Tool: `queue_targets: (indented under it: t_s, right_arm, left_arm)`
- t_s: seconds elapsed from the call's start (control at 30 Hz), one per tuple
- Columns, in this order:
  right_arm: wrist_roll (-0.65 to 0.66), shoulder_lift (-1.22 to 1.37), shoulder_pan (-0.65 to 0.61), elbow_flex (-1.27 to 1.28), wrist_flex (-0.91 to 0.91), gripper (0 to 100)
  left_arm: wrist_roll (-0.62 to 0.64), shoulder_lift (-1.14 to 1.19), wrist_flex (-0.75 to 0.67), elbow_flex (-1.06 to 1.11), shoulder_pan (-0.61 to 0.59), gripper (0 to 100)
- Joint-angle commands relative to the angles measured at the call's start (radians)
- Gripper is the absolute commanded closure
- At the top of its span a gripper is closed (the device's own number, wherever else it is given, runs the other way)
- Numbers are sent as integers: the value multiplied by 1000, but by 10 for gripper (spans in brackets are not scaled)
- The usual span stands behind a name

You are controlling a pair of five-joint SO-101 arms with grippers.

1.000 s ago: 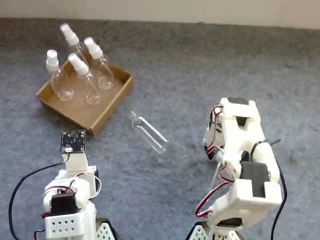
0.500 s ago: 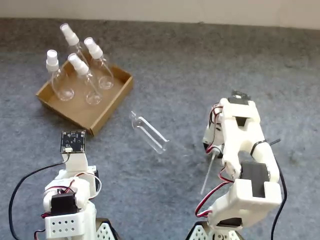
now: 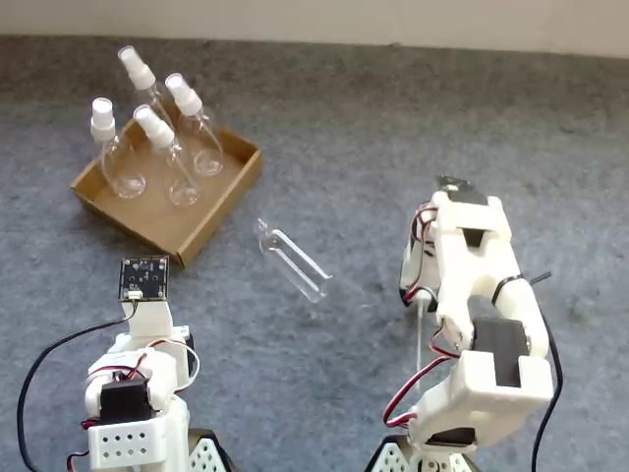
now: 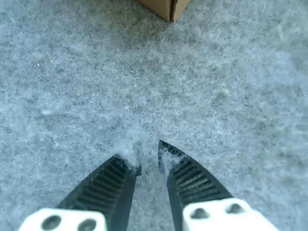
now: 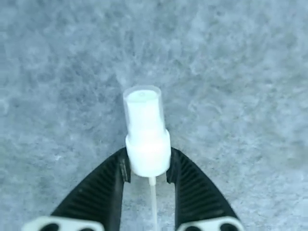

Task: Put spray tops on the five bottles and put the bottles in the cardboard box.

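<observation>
My right gripper (image 5: 147, 160) clamps the white plastic spray top (image 5: 144, 130), its tube (image 5: 153, 204) now swung straight; the clear plastic bottle (image 3: 292, 260) awaits. My left gripper (image 4: 148, 156) sits narrow, empty.

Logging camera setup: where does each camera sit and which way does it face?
High view: fixed overhead, looking down on left arm, right arm, cardboard box, uncapped bottle.
Left wrist view: on left wrist, facing carpet past left gripper.
Right wrist view: on right wrist, facing right gripper shut on spray top.
Shared: high and left wrist views show the cardboard box.
</observation>
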Motion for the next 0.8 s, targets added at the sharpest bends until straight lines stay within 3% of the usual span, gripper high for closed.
queue_targets:
  t_s: [0.0,0.23,0.6,0.77]
  right_arm:
    - [104,-70,-16,-153,119,995]
    - [221,-131,-22,-257,140,995]
    - [219,-128,-19,-400,139,991]
    - [219,-128,-21,-418,2,991]
  left_arm:
    - [-8,-4,6,21,-8,995]
    - [-8,-4,6,21,-8,995]
    - [-8,-4,6,21,-8,995]
    - [-8,-4,6,21,-8,995]
